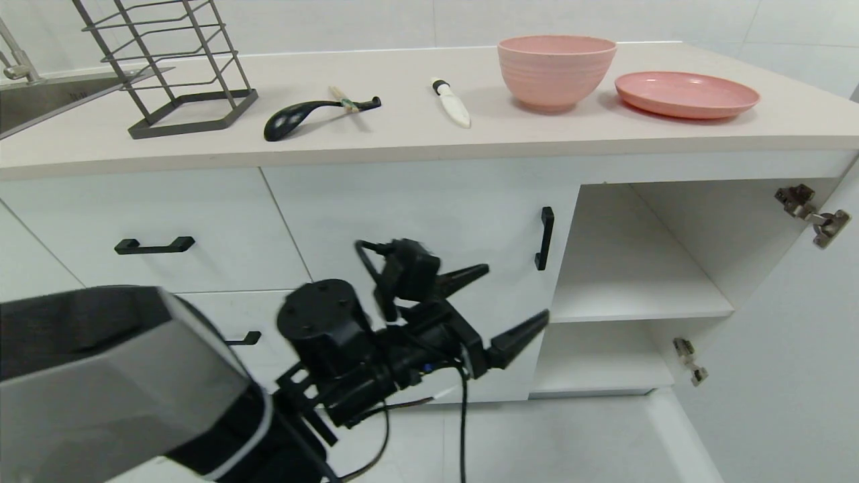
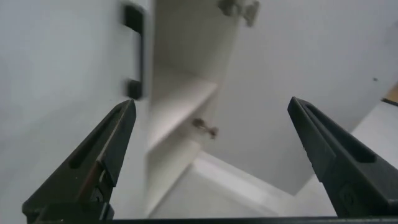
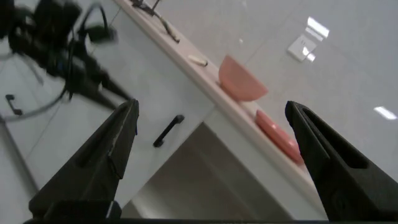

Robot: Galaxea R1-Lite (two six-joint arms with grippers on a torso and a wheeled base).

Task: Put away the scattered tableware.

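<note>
The tableware lies loose along the counter — a black spoon with chopsticks seemingly across its handle, a white-bladed knife, a pink bowl and, just beside it, a pink plate — none of it yet put away. Beneath the bowl and plate the cabinet stands with its door swung wide to the robot's right, presumably so that the pieces can go onto its shelf; the wire rack near the sink looks like the other likely home. The left gripper hangs well below the counter edge, near the black handle of the closed door, its fingers spread apart and holding nothing; low as it is, I judge it must rise before it can take anything. The right gripper also has its fingers wide apart with nothing between them. The head view gives the whole row of tableware and the rack; the left wrist view looks past its own fingers into the open cabinet, bringing a lower hinge close; the right wrist view looks up from low at the counter's underside edge, with bowl and plate in profile and the left arm farther off.
</note>
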